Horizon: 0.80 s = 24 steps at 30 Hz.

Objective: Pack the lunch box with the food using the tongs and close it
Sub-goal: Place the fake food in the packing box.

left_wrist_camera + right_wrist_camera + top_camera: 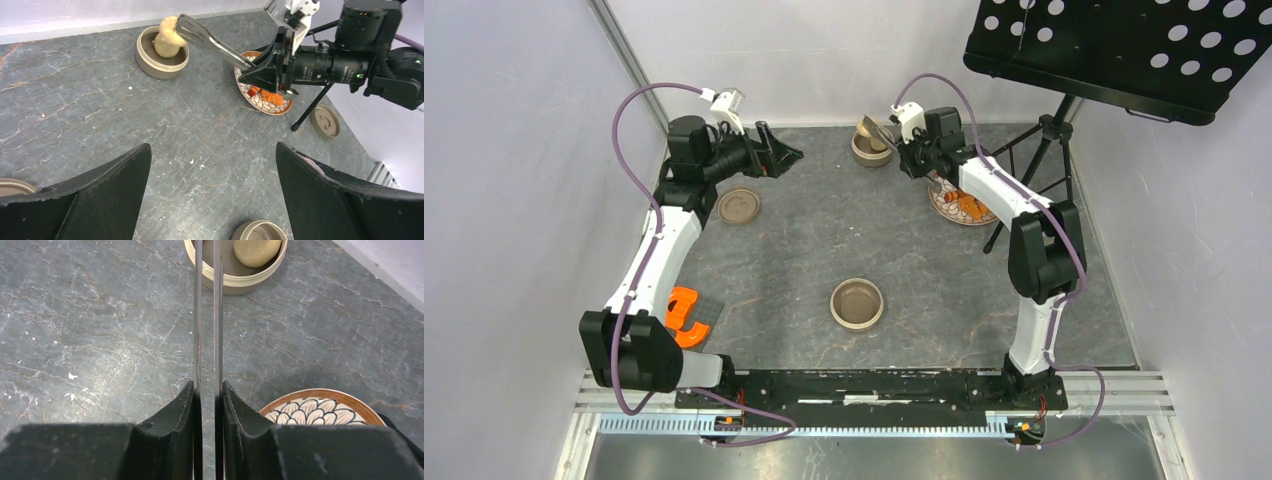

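Note:
My right gripper [208,387] is shut on the tongs [217,315], whose two slim arms run forward close together. In the left wrist view the tongs' slotted head [192,30] holds a pale bun [167,40] up over a round tan lunch box tin [150,62] at the back, in which another pale bun sits. Orange crumbed chunks [270,96] lie on the patterned plate [250,97] under the right gripper [914,150]. My left gripper [212,147] hangs wide open over bare table, holding nothing, at the back left [784,155].
An empty tan tin [857,303] stands mid-table. A round lid [738,205] lies near the left arm, another lid [325,121] by a tripod foot [295,126]. An orange and grey object [686,312] sits at front left. A black perforated stand [1124,50] overhangs the back right.

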Available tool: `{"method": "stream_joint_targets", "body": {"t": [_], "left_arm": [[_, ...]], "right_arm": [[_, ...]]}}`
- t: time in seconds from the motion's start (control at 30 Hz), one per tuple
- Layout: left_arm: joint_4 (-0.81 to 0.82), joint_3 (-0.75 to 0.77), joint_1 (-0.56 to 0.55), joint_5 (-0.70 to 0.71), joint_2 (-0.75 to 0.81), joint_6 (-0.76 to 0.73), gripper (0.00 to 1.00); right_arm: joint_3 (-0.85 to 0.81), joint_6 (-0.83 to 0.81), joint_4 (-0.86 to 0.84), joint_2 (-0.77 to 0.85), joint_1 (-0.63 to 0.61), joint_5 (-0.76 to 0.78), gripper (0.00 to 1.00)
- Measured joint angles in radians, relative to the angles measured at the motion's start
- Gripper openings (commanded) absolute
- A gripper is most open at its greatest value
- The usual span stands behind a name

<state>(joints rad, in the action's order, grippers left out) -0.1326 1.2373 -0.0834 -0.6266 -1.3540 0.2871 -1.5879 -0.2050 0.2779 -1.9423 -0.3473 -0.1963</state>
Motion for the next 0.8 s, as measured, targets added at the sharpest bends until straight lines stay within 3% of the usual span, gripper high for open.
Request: {"method": "stream_joint_targets", "body": {"t": [0.8], "left_arm": [[-0.004,0.0,0.017,0.02,0.0,0.0,1.0]], "right_arm": [[-0.027,-0.023,-0.088,-0.157,-0.016,0.077,0.03]]}}
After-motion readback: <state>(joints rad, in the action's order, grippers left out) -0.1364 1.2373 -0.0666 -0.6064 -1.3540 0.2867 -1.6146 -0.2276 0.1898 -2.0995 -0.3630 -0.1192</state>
